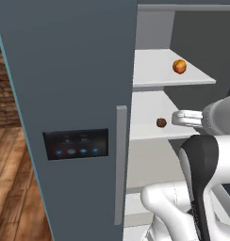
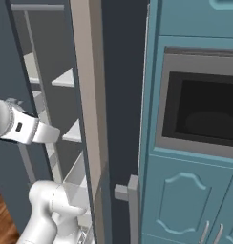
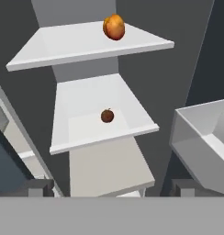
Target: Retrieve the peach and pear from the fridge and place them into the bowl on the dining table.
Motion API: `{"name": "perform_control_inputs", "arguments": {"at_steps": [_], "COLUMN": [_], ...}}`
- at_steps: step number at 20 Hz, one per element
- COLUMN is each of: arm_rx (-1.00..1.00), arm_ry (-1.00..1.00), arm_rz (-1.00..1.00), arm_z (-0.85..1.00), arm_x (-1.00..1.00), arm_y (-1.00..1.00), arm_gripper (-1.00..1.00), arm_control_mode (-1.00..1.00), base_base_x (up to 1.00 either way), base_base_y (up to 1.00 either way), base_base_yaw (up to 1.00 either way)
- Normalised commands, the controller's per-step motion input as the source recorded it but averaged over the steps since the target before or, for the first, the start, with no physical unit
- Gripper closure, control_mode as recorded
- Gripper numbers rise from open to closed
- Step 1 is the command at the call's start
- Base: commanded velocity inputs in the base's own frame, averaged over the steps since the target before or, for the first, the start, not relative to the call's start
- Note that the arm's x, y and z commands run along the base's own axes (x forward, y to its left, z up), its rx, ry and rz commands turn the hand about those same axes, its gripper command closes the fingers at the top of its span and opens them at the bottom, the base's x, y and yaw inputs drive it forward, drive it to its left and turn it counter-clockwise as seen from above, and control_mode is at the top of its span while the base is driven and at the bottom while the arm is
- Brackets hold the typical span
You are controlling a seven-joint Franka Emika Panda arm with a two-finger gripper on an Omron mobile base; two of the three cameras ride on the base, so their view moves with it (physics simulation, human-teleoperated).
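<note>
Step in hand: the reach into the open fridge (image 1: 65, 70) for the first fruit; neither fruit is picked up yet, so the task looks barely begun.
End effector (image 3: 111, 187): open wide and empty, its two dark tips well apart at the bottom of the hand view, with the lower shelf ahead between them.
Arm: in the left base view the wrist is level with the lower shelf, just right of the dark fruit but not touching it.
Near edge: the front lip of the lower shelf (image 3: 104, 137) lies between the tips and the fruit; the fingers likely need to pass above it.
Right side: a white door bin (image 3: 203, 137) juts in near the right tip, so room there is tight.
Left side: the grey door edge with its pale bar handle (image 1: 120, 164) bounds the opening.
Dark fruit: alone near the middle of the lower shelf, free space all round.
Next move: probably straight forward, centring the dark fruit between the fingers before closing.
Orange fruit (image 3: 114, 27): farther up, on the upper shelf (image 3: 86, 43), near its back right.
</note>
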Motion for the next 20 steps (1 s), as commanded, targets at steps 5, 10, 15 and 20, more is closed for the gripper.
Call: {"name": "perform_control_inputs", "arguments": {"at_steps": [5,10,15,20], "arm_rx": [0.00,0.00,0.00,0.01], "arm_ry": [0.00,0.00,0.01,0.01], "arm_rz": [0.00,0.00,-0.02,-0.02], "arm_z": [0.00,0.00,0.00,0.16], "arm_x": [0.00,0.00,0.18,0.37], "arm_y": [0.00,0.00,0.00,-0.08], "arm_gripper": [-1.00,-1.00,-1.00,-1.00], "arm_control_mode": [1.00,1.00,-1.00,-1.00], "base_base_x": [0.41,0.31,0.11,0.00], "base_base_y": [-0.02,0.00,0.00,0.00], "base_base_yaw": [-0.01,-0.04,-0.02,0.00]}}
